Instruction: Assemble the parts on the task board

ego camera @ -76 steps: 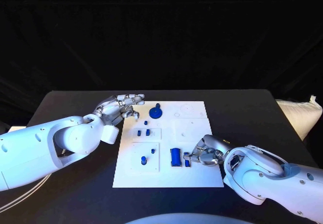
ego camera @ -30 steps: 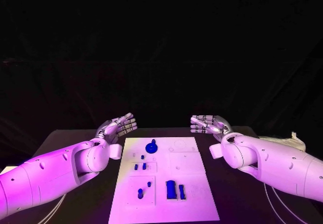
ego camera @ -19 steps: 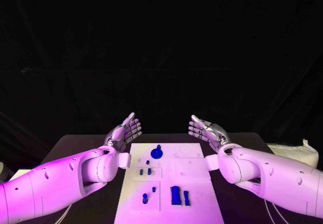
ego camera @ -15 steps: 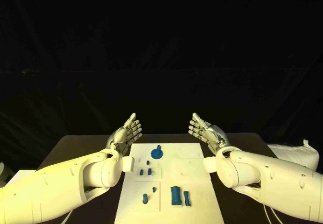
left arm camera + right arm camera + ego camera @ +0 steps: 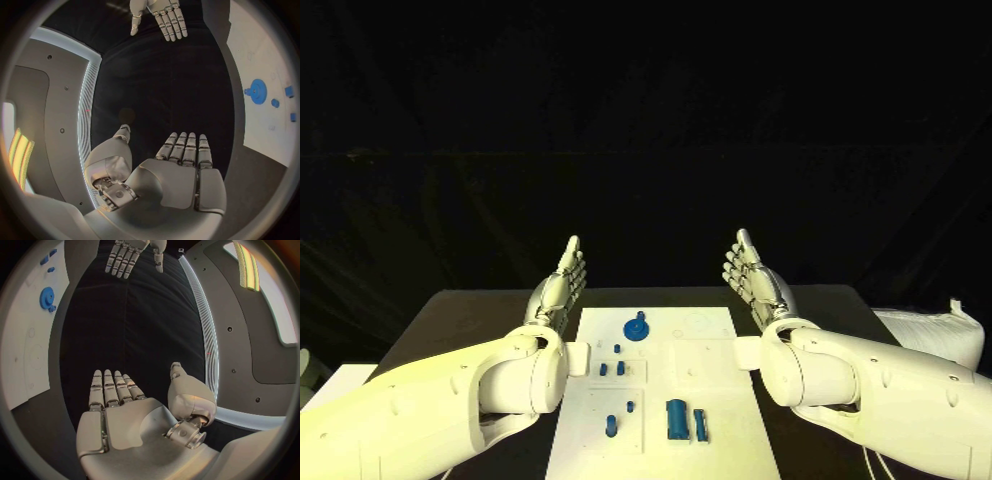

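Both hands are raised off the table with fingers straight and held together, palms facing each other across the task board (image 5: 718,400); neither holds anything. The left hand (image 5: 561,283) stands above the board's far left corner, the right hand (image 5: 757,282) above its far right corner, and the white plate runs lengthwise between and below them, back toward the robot.

The relation that matters is that every part lies below and behind the fingertips, nearer the wrists and forearms than the fingers. The blue gear (image 5: 636,328) with its small knob sits closest, just below and inward of the left hand, and a little nearer to it than to the right hand. Behind it, further down the board, come the small blue pegs (image 5: 610,367), on the left hand's side of the board's midline. Furthest back lie the upright blue block (image 5: 676,419) and the thin blue bar (image 5: 700,424) just beside it, their long axes running along the board's length; these sit nearer the right arm.

My judgement is that either hand must come down and draw back toward the body to reach any part, the left being better placed for the gear and pegs, the right for the block and bar
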